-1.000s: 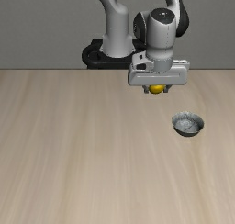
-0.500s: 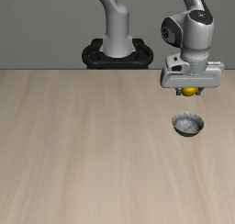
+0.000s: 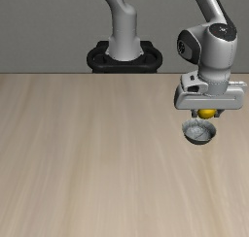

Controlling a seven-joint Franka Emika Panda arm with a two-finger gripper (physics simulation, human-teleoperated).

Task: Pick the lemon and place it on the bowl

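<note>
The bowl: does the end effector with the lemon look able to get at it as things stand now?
Probably yes. The end effector, carrying the lemon, hangs close above the bowl, and nothing stands between them.

Lemon [image 3: 207, 113] in pincer [image 3: 205, 116], above the bowl [image 3: 197, 139].
</note>
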